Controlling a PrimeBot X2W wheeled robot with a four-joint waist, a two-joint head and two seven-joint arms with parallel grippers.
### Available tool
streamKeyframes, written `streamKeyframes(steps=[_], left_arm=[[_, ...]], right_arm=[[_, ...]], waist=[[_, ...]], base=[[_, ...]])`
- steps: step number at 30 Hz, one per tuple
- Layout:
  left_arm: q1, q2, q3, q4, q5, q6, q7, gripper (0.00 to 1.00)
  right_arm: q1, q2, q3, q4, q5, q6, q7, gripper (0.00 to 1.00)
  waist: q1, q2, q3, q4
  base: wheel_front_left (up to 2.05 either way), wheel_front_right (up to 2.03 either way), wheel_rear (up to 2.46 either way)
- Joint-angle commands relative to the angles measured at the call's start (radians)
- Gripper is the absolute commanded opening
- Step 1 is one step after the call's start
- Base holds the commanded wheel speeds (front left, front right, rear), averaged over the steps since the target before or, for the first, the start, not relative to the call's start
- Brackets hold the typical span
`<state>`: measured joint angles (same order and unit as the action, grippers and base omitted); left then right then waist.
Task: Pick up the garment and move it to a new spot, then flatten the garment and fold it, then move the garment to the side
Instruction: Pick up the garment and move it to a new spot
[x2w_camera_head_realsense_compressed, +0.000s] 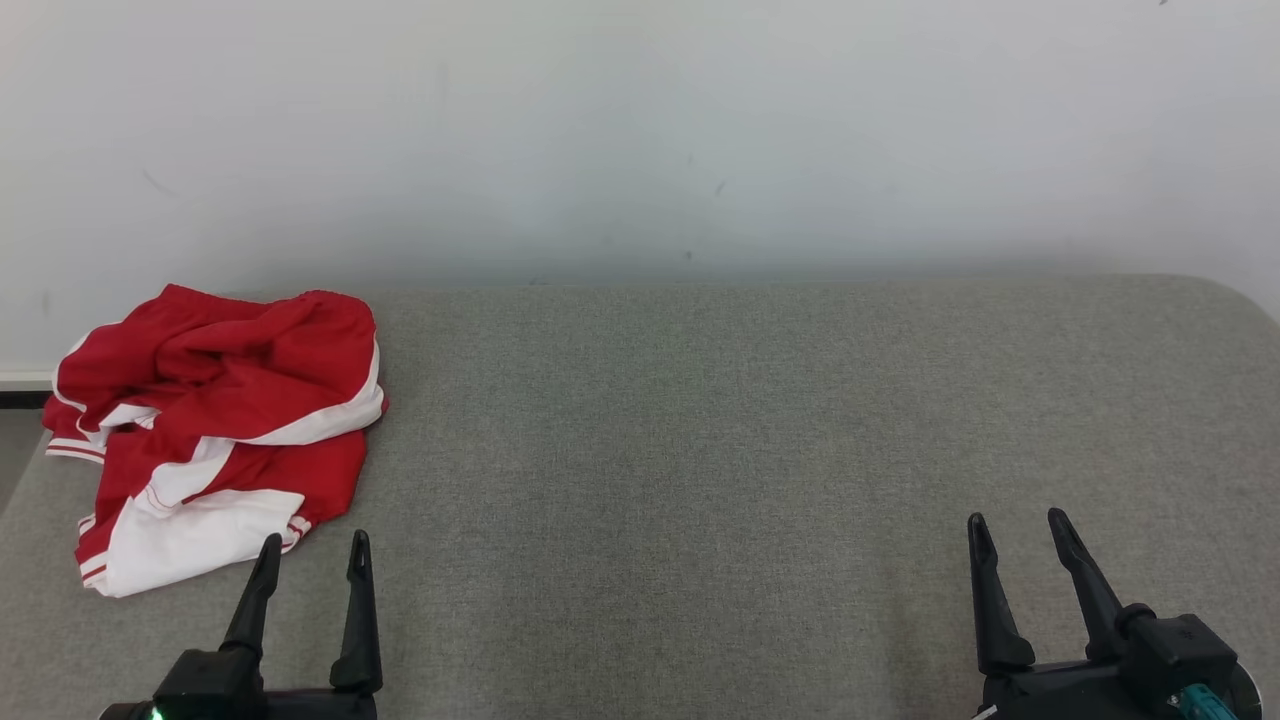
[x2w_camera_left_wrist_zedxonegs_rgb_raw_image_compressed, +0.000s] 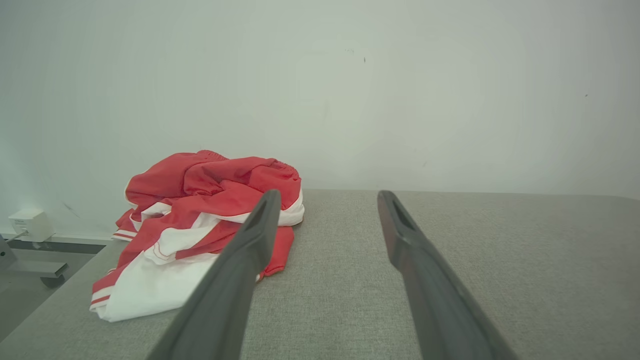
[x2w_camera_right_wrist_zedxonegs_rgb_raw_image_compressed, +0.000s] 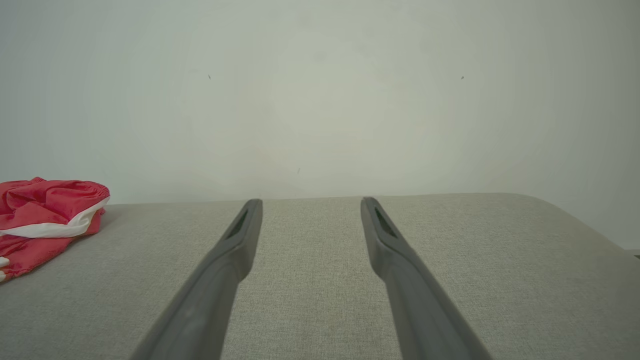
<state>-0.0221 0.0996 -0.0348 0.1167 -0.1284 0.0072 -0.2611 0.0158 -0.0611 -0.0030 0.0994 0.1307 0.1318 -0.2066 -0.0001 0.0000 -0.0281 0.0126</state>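
Observation:
A crumpled red and white garment lies in a heap at the far left of the grey fabric surface. It also shows in the left wrist view and at the left edge of the right wrist view. My left gripper stands open at the lower left, its fingertips just short of the garment's near white edge, nothing between them. At the lower right my right gripper is open and empty, far from the garment. Both sets of fingers point toward the wall.
A plain white wall rises right behind the surface. The surface's left edge drops to a floor with a small white box at the wall's base. The right far corner of the surface is rounded.

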Motion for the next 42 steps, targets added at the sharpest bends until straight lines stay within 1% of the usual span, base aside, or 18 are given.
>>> streamKeyframes(steps=[1,17,23,30,35,42], left_arm=[[0.003,0.003,0.005,0.001,-0.012,-0.006,-0.001,1.0],[0.004,0.011,0.005,0.004,-0.036,0.005,-0.003,1.0],[-0.006,0.017,0.006,0.009,-0.041,0.007,-0.003,1.0],[-0.014,0.025,0.004,0.017,-0.044,0.01,0.0,1.0],[-0.015,0.029,0.008,0.023,-0.048,0.017,0.0,1.0],[-0.02,0.034,0.008,0.031,-0.056,0.019,-0.001,1.0]], right_arm=[[0.008,0.002,-0.002,-0.003,0.01,-0.002,0.006,1.0],[0.013,0.004,-0.004,-0.005,0.029,-0.002,0.022,1.0],[0.017,0.005,-0.002,-0.004,0.034,-0.002,0.021,1.0],[0.019,0.006,0.008,0.006,0.045,-0.002,0.014,1.0],[0.022,0.007,0.019,0.009,0.052,-0.002,0.012,1.0],[0.019,0.007,0.028,0.019,0.056,-0.002,0.007,1.0]], waist=[[0.0001,0.0,0.0,0.001],[0.0001,0.0,0.002,0.005],[0.0001,0.0,0.005,0.023],[0.0001,0.0,0.007,0.089],[0.0001,0.0,0.01,0.159],[0.0001,0.0,0.022,0.277]], base=[[0.0,0.0,0.0],[0.0,0.0,0.0],[0.0,0.0,0.0],[0.0,0.0,0.0],[0.0,0.0,0.0],[0.0,0.0,0.0]])
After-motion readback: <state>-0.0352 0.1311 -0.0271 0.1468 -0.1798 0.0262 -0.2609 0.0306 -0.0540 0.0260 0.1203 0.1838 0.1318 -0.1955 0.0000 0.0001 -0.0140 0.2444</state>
